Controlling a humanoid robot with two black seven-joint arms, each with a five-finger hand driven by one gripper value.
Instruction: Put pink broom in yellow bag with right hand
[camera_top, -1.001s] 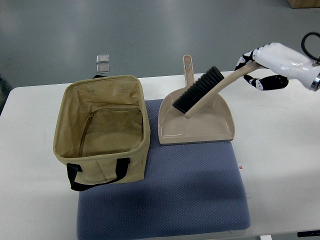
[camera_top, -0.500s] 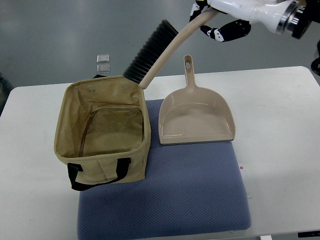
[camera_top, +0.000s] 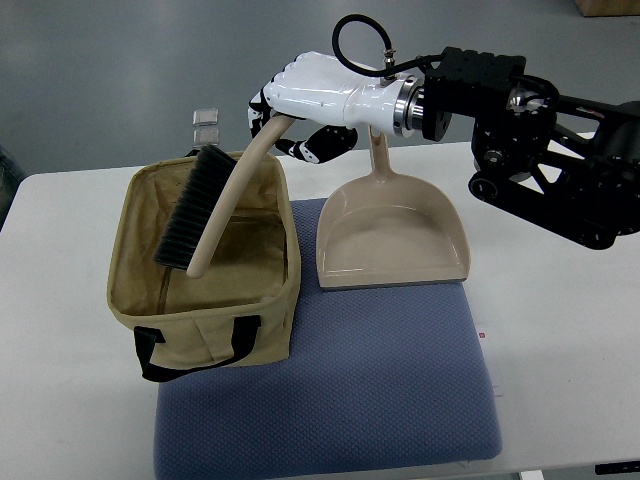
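The right hand (camera_top: 300, 105) reaches in over the far rim of the yellow bag (camera_top: 205, 260), its fingers (camera_top: 318, 145) wrapped tight around the handle end of the brush-like broom (camera_top: 205, 215). The broom hangs tilted above the bag's open mouth, bristle head lowest, not yet resting inside. This looks like the lowering step; next the hand would need to sink it in and let go. The dustpan (camera_top: 392, 235) sits empty beside the bag on the blue mat (camera_top: 330, 400).

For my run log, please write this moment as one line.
right hand: shut on broom | broom: over open bag, not released | dustpan: empty on mat
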